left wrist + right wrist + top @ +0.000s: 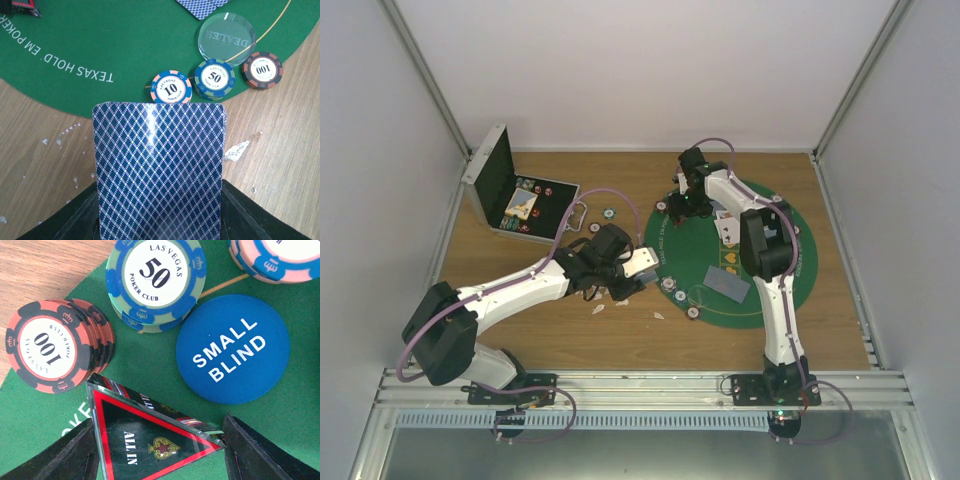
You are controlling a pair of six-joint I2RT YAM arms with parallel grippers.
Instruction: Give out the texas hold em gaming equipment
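My left gripper is shut on blue-diamond-backed playing cards, held over the wood just short of the green poker mat. Beyond the cards lie a 10 chip, a 50 chip, a 100 chip and a clear dealer button. At the mat's far edge my right gripper is shut on the red-black triangular "ALL IN" token, its fingers against the token's left edge and right corner. Around it sit a blue "SMALL BLIND" button, a 100 chip stack and 50 chips.
An open metal case with more chips stands at the back left. White scraps lie on the wood by the mat. Face-down cards and face-up cards lie on the mat. White walls enclose the table.
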